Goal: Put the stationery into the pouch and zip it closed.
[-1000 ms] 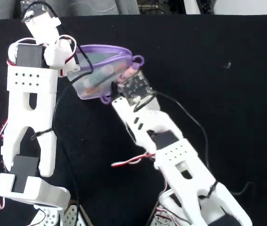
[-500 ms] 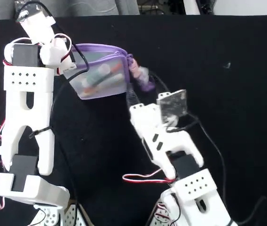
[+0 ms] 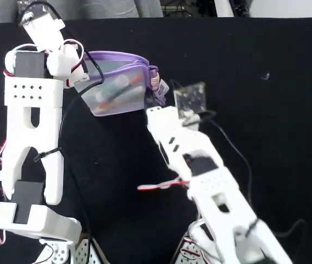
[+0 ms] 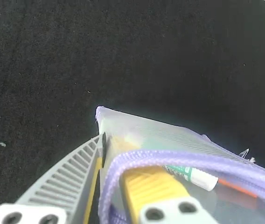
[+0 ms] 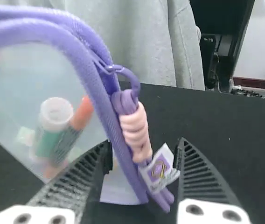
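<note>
**Right gripper** [image 5: 144, 142]: nearest the arm bases, at the pouch's right end. Jaws stand apart and clamp nothing. They straddle the pull cord [image 5: 135, 126], a pink and purple coil with a small tag [image 5: 159, 170] hanging from the zip slider [image 5: 110, 70].

**Pouch** [image 3: 117, 88]: translucent with purple zip tape, held up off the black table [image 3: 266, 137], long axis running from one gripper to the other. The two tapes part into a loop along its top, so the mouth reads as open. Inside lie a green-and-white stick [image 5: 53, 126] and an orange pen [image 5: 79, 116], both roughly along the pouch's long axis.

**Left gripper** [image 4: 115, 158]: at the pouch's left end, farthest from the bases. Jaws are closed on the pouch wall just below the zip tape, carrying it.

**Assessment:** stationery appears loaded; zipping remains. The slider sits at the pouch's right end, so the right arm is the nearer. The cord already lies between its jaws; it must close on the cord and draw along the pouch's long axis while the left anchors.
</note>
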